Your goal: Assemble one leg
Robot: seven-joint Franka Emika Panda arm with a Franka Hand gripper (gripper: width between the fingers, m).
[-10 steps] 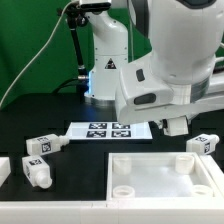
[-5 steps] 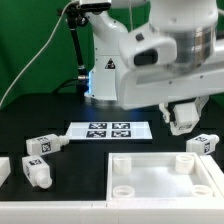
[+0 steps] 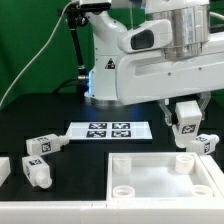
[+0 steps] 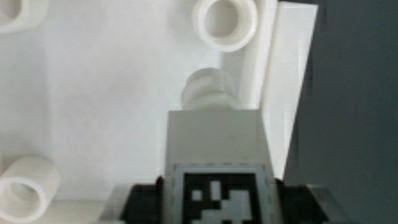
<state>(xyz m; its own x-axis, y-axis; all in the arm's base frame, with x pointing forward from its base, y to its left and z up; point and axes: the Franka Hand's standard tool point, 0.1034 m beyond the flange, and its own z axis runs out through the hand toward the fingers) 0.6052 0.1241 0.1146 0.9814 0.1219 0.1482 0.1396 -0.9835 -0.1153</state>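
Note:
My gripper is shut on a leg, a chunky white post with black-and-white tags, and holds it in the air above the far right corner of the white tabletop. In the wrist view the leg sits between my dark fingers, tag facing the camera. Its far end points at a raised corner hole of the tabletop. Another hole shows further on.
One more leg lies to the exterior view's right of the tabletop. Two legs lie on the black table at the left. The marker board lies in front of the robot base.
My gripper, with the leg in it, has swung to the exterior view's right and now hangs over the tabletop's far right corner. The other parts have not moved.

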